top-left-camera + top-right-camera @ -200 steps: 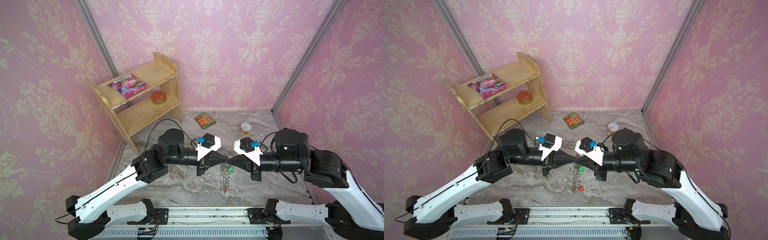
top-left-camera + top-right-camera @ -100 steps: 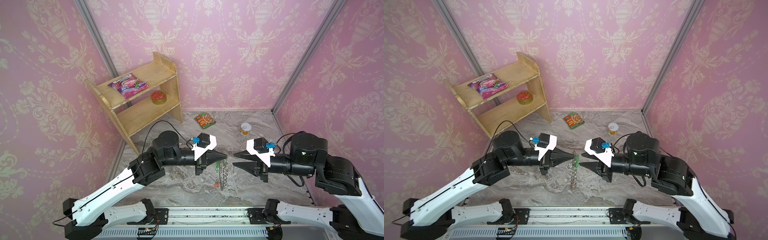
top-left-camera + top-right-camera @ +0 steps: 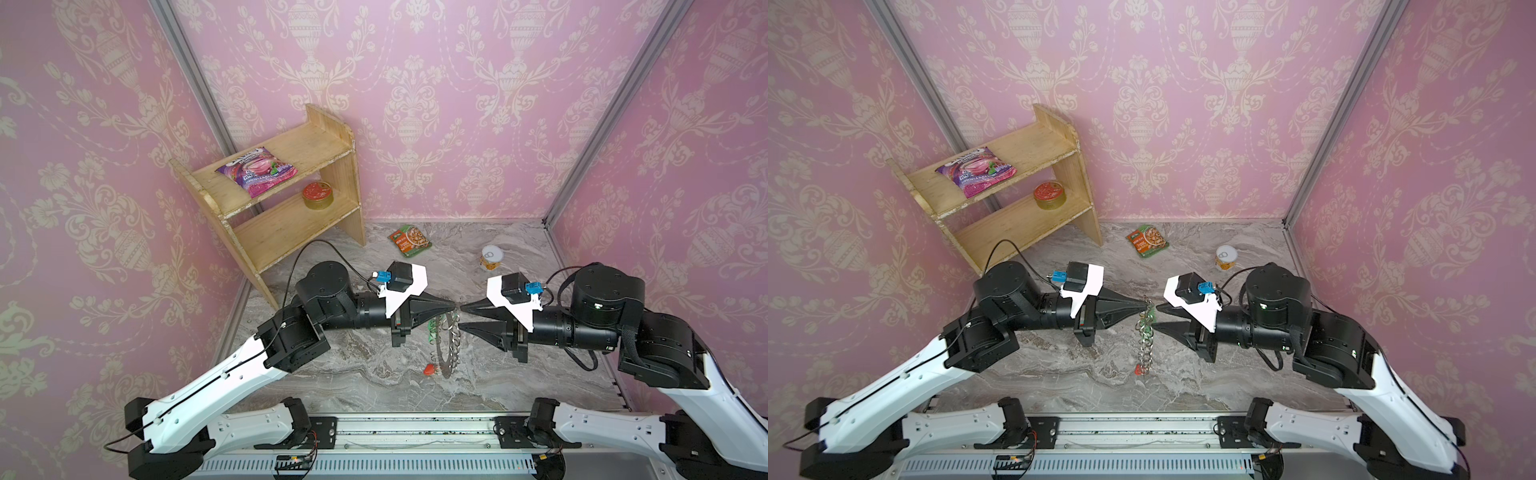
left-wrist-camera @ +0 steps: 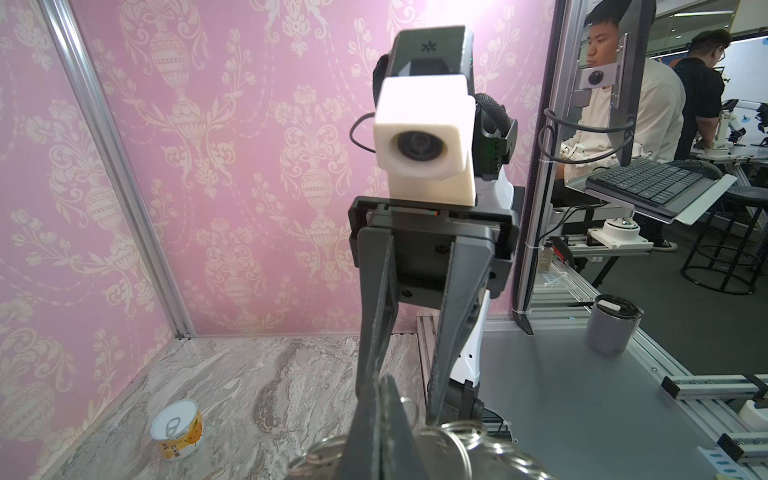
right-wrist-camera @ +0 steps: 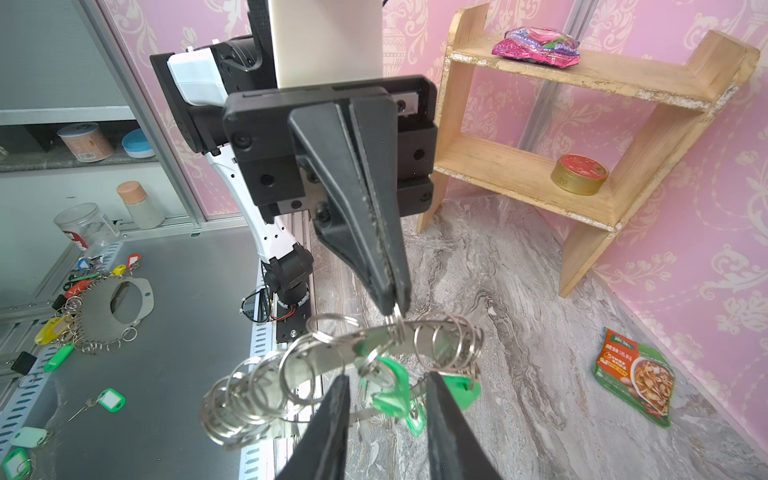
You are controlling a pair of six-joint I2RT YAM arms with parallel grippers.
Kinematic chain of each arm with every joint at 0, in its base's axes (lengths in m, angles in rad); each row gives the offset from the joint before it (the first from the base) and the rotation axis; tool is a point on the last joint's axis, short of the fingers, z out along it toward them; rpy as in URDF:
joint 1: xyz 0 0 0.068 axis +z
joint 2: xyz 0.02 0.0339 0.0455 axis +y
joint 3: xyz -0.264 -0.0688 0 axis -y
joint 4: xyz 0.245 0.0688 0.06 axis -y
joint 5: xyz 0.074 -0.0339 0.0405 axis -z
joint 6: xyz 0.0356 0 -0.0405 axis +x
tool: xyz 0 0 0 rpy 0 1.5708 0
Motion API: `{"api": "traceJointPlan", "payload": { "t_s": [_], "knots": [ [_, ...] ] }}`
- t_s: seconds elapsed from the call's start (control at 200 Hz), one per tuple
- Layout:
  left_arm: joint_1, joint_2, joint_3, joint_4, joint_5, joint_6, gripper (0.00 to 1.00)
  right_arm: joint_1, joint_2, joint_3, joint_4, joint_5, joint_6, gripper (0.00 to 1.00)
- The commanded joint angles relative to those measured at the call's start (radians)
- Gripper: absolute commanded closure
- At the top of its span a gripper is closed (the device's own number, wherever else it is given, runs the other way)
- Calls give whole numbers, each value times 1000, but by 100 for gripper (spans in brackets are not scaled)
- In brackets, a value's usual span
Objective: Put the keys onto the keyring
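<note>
While the left gripper (image 3: 453, 308) is clamped tight on one of the little wire loops at the top of the keyring (image 3: 446, 353), the ring just dangles edge-on above the marble surface (image 3: 374, 386), pretty much dead centre in both top views. The left arm reaches in from 8 o'clock, forearm level, pointing at 3 o'clock. The right arm mirrors it from 4 o'clock, with the right gripper (image 3: 460, 318) pointing at 9 o'clock, jaws partway open and nothing pinched, tips just beside the ring. A couple of green keys (image 5: 388, 390) hang near the held end, and a red key (image 3: 430, 368) hangs at the ring's 6 o'clock end.
</note>
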Motion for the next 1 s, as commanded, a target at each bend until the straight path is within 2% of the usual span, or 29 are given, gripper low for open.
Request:
{"api": "traceJointPlan", "payload": {
  "t_s": [0.0,0.25,0.455,0.575,0.996],
  "knots": [
    [2,-7,-7,75,-7,-18,100,-5,4,-12,40,-27,26,70],
    [2,-13,-18,123,-9,-30,100,-7,20,-30,51,-40,33,73],
    [2,-16,-21,147,-12,-35,100,-7,16,-30,61,-44,39,89],
    [2,-20,-35,176,-21,-41,100,-7,17,-38,76,-58,48,95],
    [2,-17,-87,306,-34,-88,100,-6,23,-104,214,-135,99,97]
  ]
}}
